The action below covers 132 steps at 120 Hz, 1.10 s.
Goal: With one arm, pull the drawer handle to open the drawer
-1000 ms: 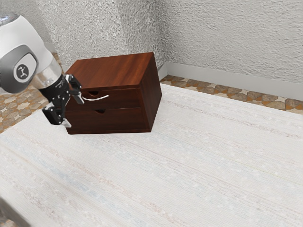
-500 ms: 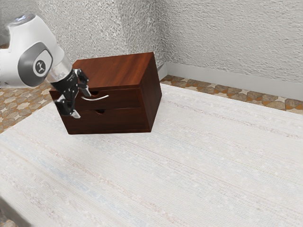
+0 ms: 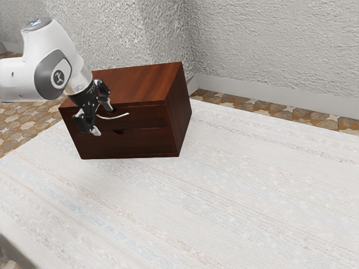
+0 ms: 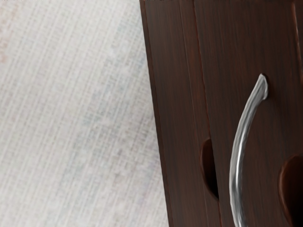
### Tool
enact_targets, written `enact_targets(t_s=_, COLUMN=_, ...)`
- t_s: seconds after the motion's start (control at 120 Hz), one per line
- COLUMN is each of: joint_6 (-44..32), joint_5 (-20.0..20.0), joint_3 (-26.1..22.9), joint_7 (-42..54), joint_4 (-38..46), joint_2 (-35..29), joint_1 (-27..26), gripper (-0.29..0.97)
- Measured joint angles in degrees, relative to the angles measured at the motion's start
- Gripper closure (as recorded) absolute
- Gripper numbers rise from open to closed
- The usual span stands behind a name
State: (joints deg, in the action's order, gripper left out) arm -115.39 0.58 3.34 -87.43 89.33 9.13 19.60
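Reaching in from the exterior view's upper left, a white arm (image 3: 47, 70); at its end the black gripper (image 3: 96, 116), fingers spread apart and gripping nothing, held against the front of the wooden cabinet (image 3: 140, 81); just at the gripper, the left end of the curved silver handle (image 3: 116, 116) on the upper drawer (image 3: 147, 115); drawer front flush with the cabinet; all standing on a pale table (image 3: 235, 190).
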Motion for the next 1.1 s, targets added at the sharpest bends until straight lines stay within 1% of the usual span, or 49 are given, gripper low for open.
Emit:
enact_targets(t_s=0.408, joint_6=-0.08, joint_5=0.29, joint_3=-0.13, joint_7=0.91, joint_4=-2.52, joint_2=2.72, joint_1=0.87, gripper=0.00)
enact_targets(t_s=0.458, joint_6=-0.09, joint_5=0.29, joint_3=-0.16, joint_7=1.00, joint_4=-2.47, joint_2=2.75, joint_1=0.73, gripper=0.04)
enact_targets(t_s=0.592, joint_6=-0.14, joint_5=0.37, joint_3=-0.17, joint_7=1.13, joint_4=-2.39, joint_2=2.77, joint_1=0.46, gripper=0.20)
enact_targets(t_s=0.717, joint_6=-0.16, joint_5=0.54, joint_3=-0.16, joint_7=1.24, joint_4=-2.17, joint_2=2.77, joint_1=0.74, gripper=0.28)
enact_targets(t_s=0.875, joint_6=-0.17, joint_5=0.62, joint_3=-0.09, joint_7=1.41, joint_4=-2.31, joint_2=2.86, joint_1=0.90, gripper=0.34)
enact_targets(t_s=1.1, joint_6=-1.05, joint_5=0.63, joint_3=-0.08, joint_7=1.60, joint_4=-3.16, joint_2=4.28, joint_1=1.03, gripper=0.37)
